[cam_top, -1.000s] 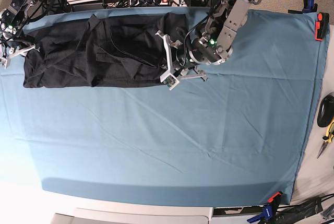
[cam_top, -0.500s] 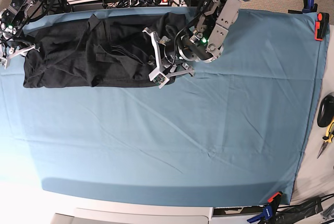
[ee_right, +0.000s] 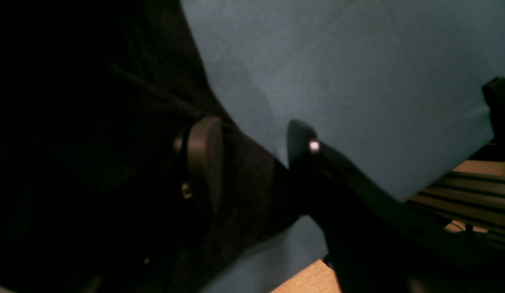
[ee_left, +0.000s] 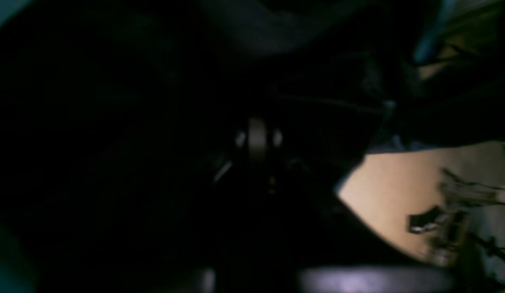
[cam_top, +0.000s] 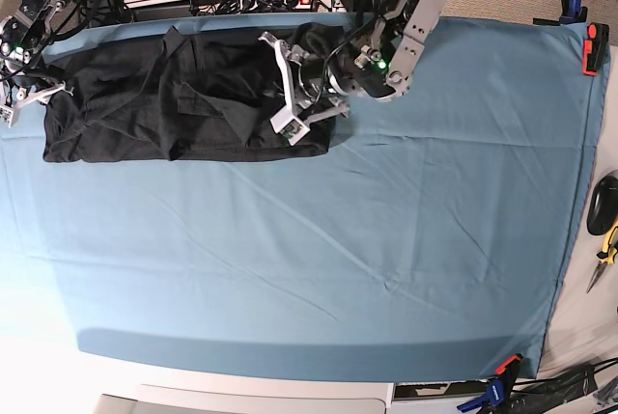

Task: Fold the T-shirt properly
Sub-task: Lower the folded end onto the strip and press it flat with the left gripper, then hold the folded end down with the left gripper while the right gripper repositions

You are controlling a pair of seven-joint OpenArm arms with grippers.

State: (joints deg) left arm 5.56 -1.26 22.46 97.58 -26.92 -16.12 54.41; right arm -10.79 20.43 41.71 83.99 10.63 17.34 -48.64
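The left gripper, jaws together, is above the black T-shirt near its right edge, having moved inward over the shirt from where it was a second ago. The right gripper, jaws apart, straddles the shirt's left corner. The shirt lies along the far edge of the blue table cloth. The left wrist view is almost wholly dark, so any grip on the fabric cannot be made out.

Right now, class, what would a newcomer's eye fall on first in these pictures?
The black T-shirt, bunched into a long band across the far-left part of the blue table cloth. The left gripper is over its right end. The right gripper straddles its other edge.
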